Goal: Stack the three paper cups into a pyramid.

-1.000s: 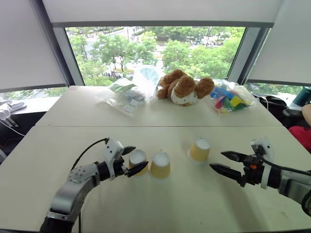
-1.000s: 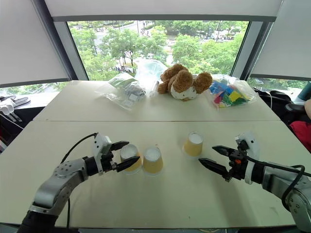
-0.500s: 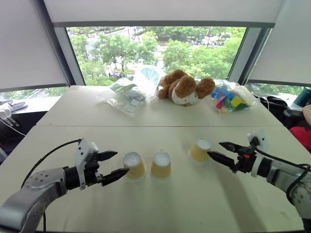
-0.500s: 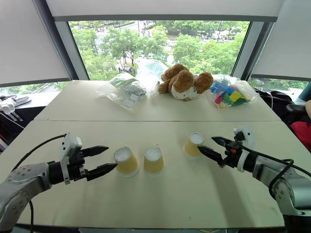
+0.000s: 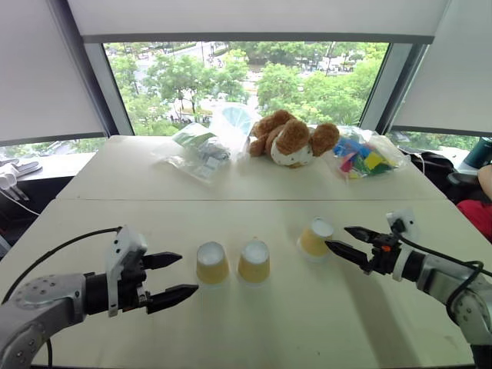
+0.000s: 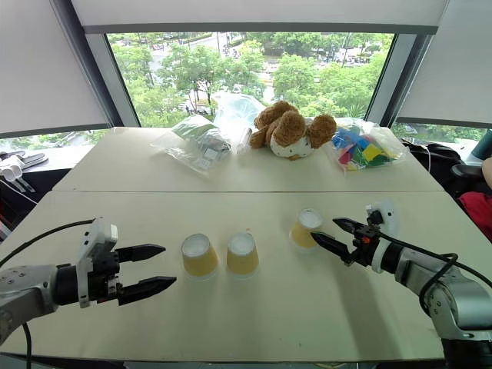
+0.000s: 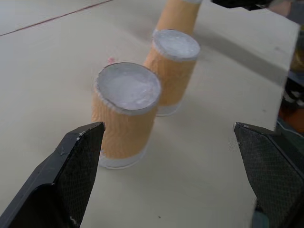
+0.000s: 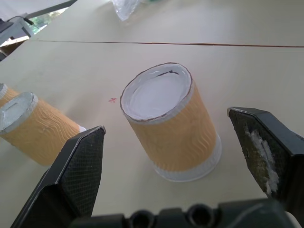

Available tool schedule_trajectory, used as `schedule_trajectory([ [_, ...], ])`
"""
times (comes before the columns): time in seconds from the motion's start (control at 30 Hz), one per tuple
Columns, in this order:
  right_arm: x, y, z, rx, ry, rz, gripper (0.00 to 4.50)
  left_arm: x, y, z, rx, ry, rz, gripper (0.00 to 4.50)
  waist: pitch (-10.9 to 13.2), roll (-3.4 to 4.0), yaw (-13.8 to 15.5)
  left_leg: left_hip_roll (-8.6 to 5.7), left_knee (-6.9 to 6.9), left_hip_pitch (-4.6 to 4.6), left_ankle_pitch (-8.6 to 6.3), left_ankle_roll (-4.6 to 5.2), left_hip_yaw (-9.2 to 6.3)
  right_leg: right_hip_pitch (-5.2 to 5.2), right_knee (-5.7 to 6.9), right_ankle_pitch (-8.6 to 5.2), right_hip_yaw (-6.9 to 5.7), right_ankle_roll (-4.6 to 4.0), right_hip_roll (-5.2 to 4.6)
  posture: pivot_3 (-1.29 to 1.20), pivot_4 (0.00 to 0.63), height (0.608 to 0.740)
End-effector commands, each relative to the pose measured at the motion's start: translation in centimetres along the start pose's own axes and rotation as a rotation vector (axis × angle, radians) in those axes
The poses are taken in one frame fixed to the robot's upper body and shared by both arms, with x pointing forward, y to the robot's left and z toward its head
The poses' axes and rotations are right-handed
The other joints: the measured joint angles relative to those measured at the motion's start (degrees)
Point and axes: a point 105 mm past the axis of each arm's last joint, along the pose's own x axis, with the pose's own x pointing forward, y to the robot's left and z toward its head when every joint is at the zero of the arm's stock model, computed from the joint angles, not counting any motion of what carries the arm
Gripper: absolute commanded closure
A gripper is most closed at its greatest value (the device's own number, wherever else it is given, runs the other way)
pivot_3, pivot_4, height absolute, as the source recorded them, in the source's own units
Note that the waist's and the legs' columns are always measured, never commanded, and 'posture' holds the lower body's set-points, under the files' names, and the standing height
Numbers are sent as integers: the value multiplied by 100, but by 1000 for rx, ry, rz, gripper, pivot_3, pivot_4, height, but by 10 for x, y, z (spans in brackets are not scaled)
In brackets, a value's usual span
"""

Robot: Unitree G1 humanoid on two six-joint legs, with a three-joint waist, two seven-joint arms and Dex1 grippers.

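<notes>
Three paper cups stand upside down on the near table (image 5: 254, 323), in a row from my left to my right, none stacked on another. Each cup is a small tapered body with ribbed yellow-tan sides, a white closed end facing up and a white rim band on the table surface. The left cup (image 5: 211, 263) and the middle cup (image 5: 254, 261) stand just beside each other with a narrow gap between them. The right cup (image 5: 315, 237) stands apart from that pair and a little farther from me.

My left gripper (image 5: 171, 275) hovers just left of the left cup, not touching it. Its two black fingers are spread wide and hold nothing. In the left wrist view the left cup (image 7: 126, 116) sits ahead, between the lines of the two fingers.

My right gripper (image 5: 343, 240) hovers just right of the right cup. Its fingers are also spread wide and empty, with the lower fingertip close to the cup wall; contact cannot be confirmed. In the right wrist view that cup (image 8: 171, 123) stands between the two fingers.

Two clear plastic bags lie on the far table. One bag (image 5: 201, 150), on the left, holds small packaged items I cannot identify. One brown plush toy (image 5: 290, 138) lies between the bags. The other bag (image 5: 363, 160), on the right, holds multicoloured blocks.
</notes>
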Motion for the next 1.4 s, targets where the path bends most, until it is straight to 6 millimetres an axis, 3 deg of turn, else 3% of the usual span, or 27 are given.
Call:
schedule_trajectory([
  [0.03,8,2,7,-49,-23,26,0,0,-15,27,81,-33,-63,44,0,0,-3,0,0,0,0,0,0,0,0,0,0,0,0,0,150,740],
  [0.17,20,-3,3,-135,-7,15,0,4,-15,43,118,-65,-56,44,0,0,-20,0,0,1,0,0,0,0,0,0,0,0,4,0,150,740],
  [0.4,41,-11,8,-156,-59,18,0,5,-14,38,94,-56,-38,44,1,2,-67,2,-3,1,0,-1,2,-5,2,0,-1,0,10,0,150,740],
  [0.5,45,-10,11,-158,-83,32,835,5,-13,34,81,-52,-26,0,1,2,-57,0,-3,1,1,-1,2,-4,2,0,-1,0,8,0,150,740],
  [0.6,46,-8,15,-161,-102,45,2166,4,-13,29,65,-40,-16,0,1,2,-44,0,-3,1,0,-1,2,-4,2,0,0,0,7,0,150,740],
  [0.77,47,-2,25,-202,-99,73,2180,0,-8,26,54,-38,15,0,2,4,-40,0,-3,1,0,-1,2,-4,1,0,-1,0,6,0,150,740],
  [0.83,48,11,50,-265,-123,132,2180,-8,-1,28,51,-29,44,0,7,11,-45,0,-3,1,0,-1,3,-5,1,0,0,0,6,0,150,740],
  [0.93,53,50,91,-343,-141,297,2180,-24,8,32,48,-1,71,0,21,34,-131,0,-4,-8,2,-4,8,-23,8,0,1,0,7,0,150,740],
  [1.07,58,96,114,-404,-110,492,2180,-33,9,33,49,20,86,0,20,31,-150,12,-24,-5,0,0,2,-31,10,0,-8,-1,15,0,150,740],
  [1.2,61,135,114,-367,-100,660,2180,-33,3,30,43,11,93,0,20,30,-123,12,-29,-6,0,-1,1,-31,8,0,-9,-1,7,0,150,740],
  [1.4,72,153,95,-340,-66,728,2180,-32,-3,29,32,-25,103,0,19,28,-133,1,-23,-8,2,-6,2,-28,7,0,-8,-1,-12,0,150,740],
])
